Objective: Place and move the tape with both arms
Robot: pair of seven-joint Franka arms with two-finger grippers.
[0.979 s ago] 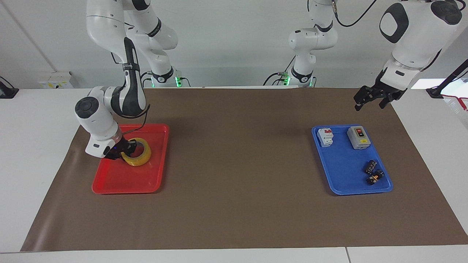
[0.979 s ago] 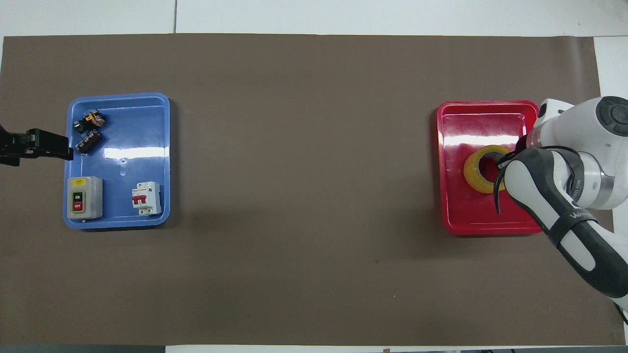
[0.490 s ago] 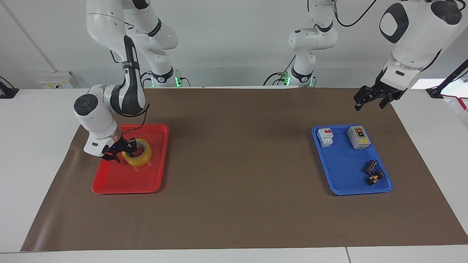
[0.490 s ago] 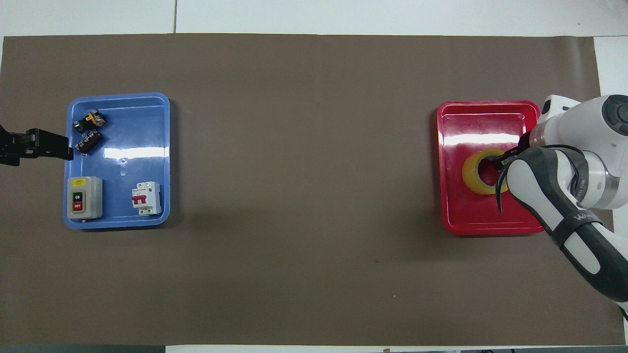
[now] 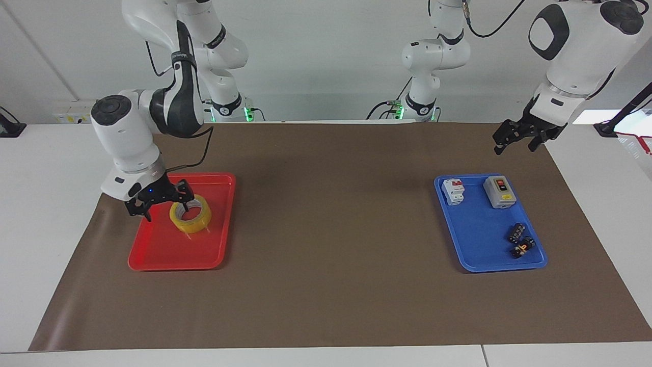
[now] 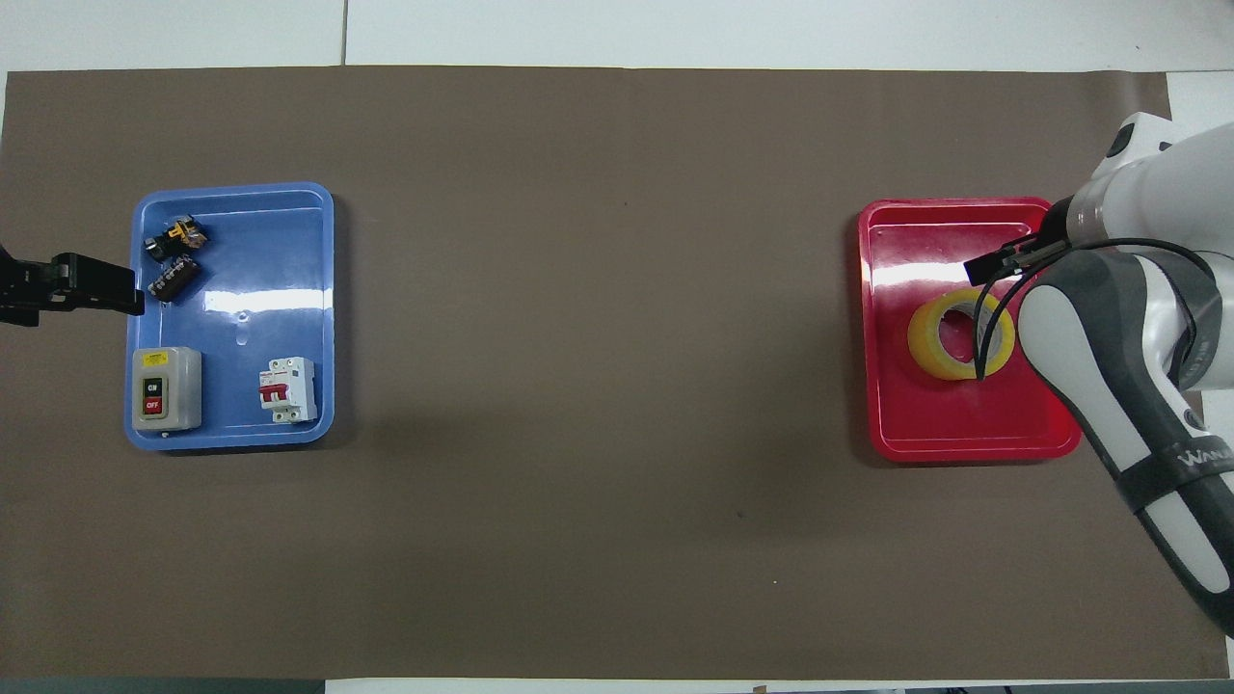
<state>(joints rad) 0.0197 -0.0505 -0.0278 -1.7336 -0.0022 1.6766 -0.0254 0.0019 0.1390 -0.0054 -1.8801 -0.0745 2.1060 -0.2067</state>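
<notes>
Yellow tape (image 5: 190,218) lies flat in the red tray (image 5: 168,257) at the right arm's end, apparently placed; right gripper (image 5: 162,201) released above it, left gripper (image 5: 517,136) open, waiting.

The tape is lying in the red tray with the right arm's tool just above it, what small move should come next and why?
Probably lift the right tool up and away from the red tray. The tape lies flat in the tray, and the tool is open above its edge, holding nothing, so the placing looks done. The left tool waits open above the brown mat near the blue tray.
</notes>
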